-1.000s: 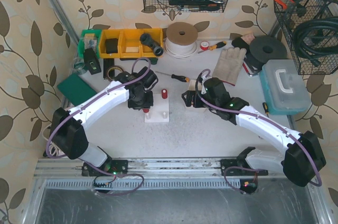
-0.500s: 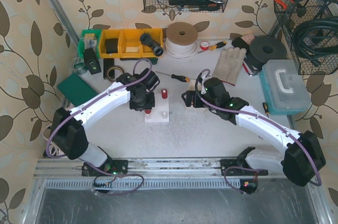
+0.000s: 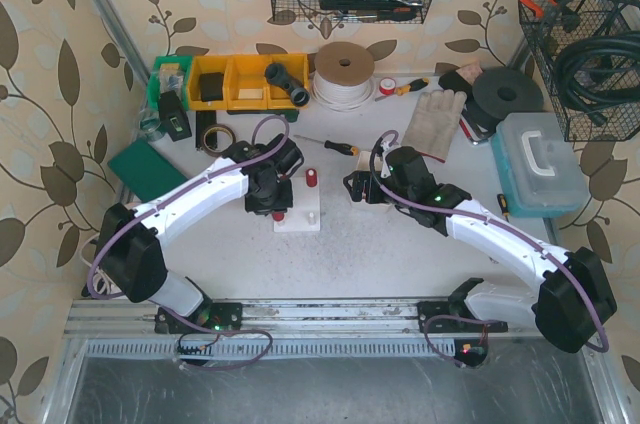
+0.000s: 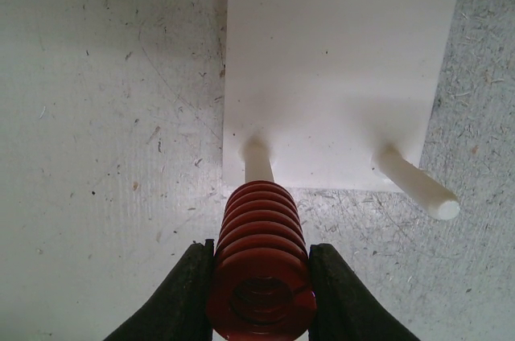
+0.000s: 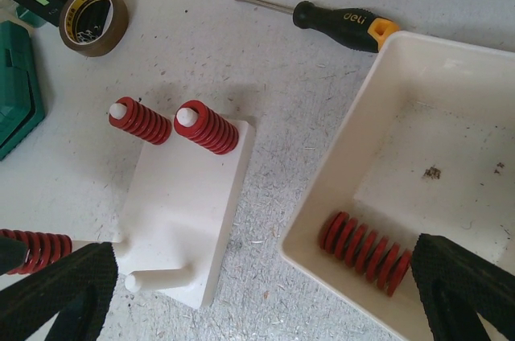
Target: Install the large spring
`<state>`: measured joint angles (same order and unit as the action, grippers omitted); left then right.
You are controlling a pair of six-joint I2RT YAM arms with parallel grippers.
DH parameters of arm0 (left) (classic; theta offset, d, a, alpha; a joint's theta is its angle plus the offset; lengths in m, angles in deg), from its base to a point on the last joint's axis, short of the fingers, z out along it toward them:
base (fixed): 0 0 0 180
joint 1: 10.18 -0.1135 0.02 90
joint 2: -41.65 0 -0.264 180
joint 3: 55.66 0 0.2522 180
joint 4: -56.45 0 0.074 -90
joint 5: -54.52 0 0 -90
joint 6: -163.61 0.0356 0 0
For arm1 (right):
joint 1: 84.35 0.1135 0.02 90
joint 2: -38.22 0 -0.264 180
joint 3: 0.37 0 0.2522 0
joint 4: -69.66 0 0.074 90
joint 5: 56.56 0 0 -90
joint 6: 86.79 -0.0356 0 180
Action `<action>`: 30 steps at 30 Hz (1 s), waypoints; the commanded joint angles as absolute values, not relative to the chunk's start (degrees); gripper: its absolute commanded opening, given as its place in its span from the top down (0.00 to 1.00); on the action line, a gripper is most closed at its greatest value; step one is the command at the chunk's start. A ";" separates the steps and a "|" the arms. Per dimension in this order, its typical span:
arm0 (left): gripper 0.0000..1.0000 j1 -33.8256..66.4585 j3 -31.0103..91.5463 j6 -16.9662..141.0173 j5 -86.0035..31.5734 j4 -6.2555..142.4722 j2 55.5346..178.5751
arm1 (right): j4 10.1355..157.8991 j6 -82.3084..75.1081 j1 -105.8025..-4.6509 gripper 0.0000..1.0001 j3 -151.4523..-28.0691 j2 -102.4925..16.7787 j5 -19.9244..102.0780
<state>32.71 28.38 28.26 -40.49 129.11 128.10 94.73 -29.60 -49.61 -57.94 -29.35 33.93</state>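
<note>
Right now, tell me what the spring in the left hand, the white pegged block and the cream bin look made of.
The spring: likely steel with a glossy red coating, since the coils show highlights. The block: seemingly matte white plastic, smooth, its pegs the same colour. The bin: probably cream plastic, with thin uniform walls.

Large spring: red, thick-coiled, held upright between the fingers of the left gripper; centred over the near-left peg, whose tip is hidden by the lowest coil.
Base: white, flat.
Near-right peg: bare.
Far-left spring: seated on its peg.
Far-right spring: seated likewise.
</note>
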 commanded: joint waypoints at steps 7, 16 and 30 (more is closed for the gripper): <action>1.00 33.32 27.23 27.45 -41.83 127.16 127.77 | 94.01 -29.88 -49.76 0.02 -57.63 -29.98 34.67; 1.00 33.33 25.69 27.48 -42.23 123.75 128.60 | 93.88 -29.92 -49.76 0.02 -57.42 -30.13 34.58; 1.00 33.50 22.00 27.01 -42.84 118.38 130.33 | 92.53 -29.83 -49.81 0.02 -56.69 -29.77 34.94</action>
<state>32.73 22.41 27.80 -41.43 121.04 130.29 94.16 -29.60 -49.61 -57.94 -29.83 34.15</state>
